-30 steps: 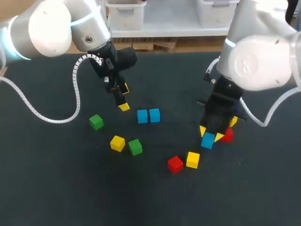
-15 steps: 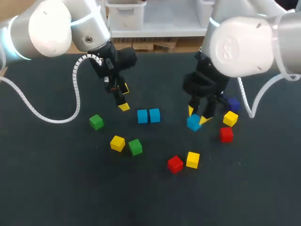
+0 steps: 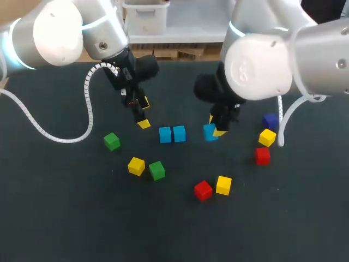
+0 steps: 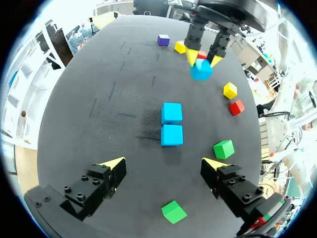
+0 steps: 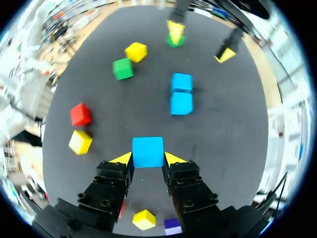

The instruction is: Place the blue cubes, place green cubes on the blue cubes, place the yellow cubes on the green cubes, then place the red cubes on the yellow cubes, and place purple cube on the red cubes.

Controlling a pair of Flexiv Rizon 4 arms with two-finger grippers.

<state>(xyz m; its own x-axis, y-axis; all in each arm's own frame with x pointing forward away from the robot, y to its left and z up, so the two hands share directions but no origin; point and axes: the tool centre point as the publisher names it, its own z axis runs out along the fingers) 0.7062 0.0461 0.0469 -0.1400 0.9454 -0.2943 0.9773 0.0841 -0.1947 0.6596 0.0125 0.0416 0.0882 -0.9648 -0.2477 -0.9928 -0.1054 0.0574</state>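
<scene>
- The right claw (image 3: 215, 130) is clamped on a blue cube (image 5: 147, 151), held near the blue pair (image 3: 172, 134) on its right-arm side; the blue base row is the step in hand.
- Next, I judge, this cube must be set down in line, touching the pair.
- The left claw (image 4: 163, 166) hangs wide open and empty on the pair's other side.
- The surface (image 3: 65, 218) is bare between the pair and the held cube, and its edges are well away from the pair.

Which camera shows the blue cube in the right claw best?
Right wrist view: the blue cube sits large between the right claw's tips. Head view half hides it under the arm; left wrist view shows it small, far ahead.
</scene>
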